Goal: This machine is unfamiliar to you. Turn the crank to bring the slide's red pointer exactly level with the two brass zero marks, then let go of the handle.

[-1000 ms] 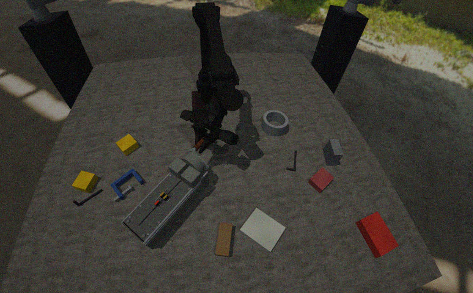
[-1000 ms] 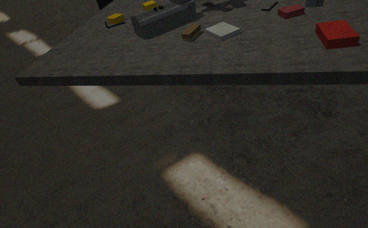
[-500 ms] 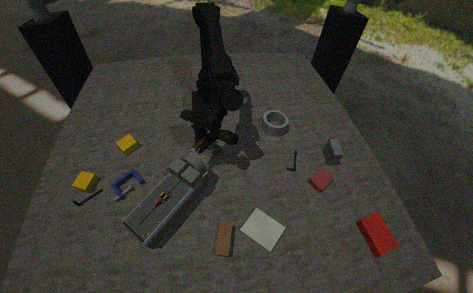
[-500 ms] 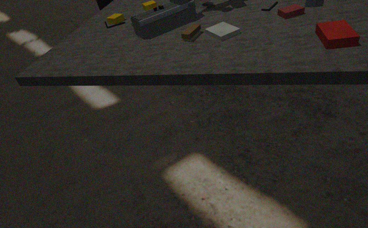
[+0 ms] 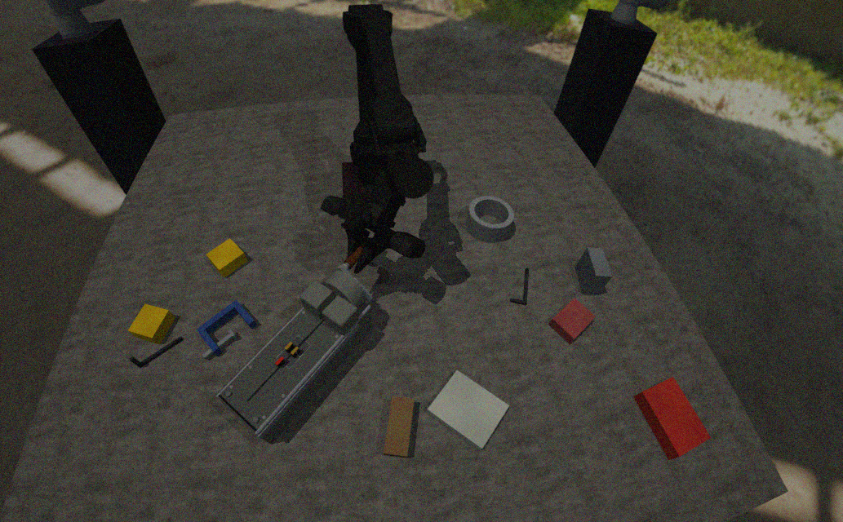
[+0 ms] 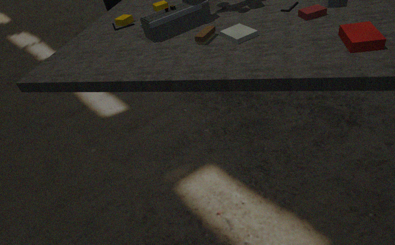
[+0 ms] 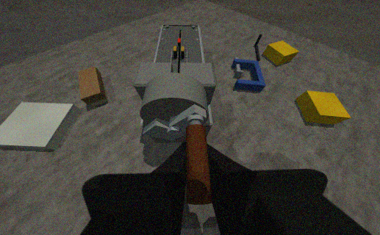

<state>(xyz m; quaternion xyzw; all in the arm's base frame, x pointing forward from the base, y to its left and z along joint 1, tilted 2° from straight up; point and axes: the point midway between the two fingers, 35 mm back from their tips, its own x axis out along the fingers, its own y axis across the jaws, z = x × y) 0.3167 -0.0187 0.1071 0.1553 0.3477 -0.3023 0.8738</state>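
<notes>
The machine (image 5: pixel 255 382) (image 6: pixel 177 24) (image 7: pixel 166 44) is a long grey box with a slot along its top and a grey housing (image 5: pixel 337 301) (image 7: pixel 176 86) at the crank end. The red pointer (image 5: pixel 280 360) (image 7: pixel 179 40) stands in the slot, a little beyond the two brass zero marks (image 5: pixel 292 348) (image 7: pixel 178 49), on the side away from the crank. It is not level with them. My gripper (image 5: pixel 358 256) (image 7: pixel 193 145) is shut on the brown crank handle (image 5: pixel 353 254) (image 7: pixel 196 147). The gripper is out of view in the exterior view.
Left of the machine lie a blue clamp (image 5: pixel 216 319) (image 7: pixel 258 75), two yellow blocks (image 5: pixel 226 256) (image 5: pixel 150 322) and a black hex key (image 5: pixel 160 351). On its other side are a brown block (image 5: pixel 400 426), a white slab (image 5: pixel 468 408), a grey ring (image 5: pixel 508 223) and two red blocks (image 5: pixel 571 319) (image 5: pixel 672 416).
</notes>
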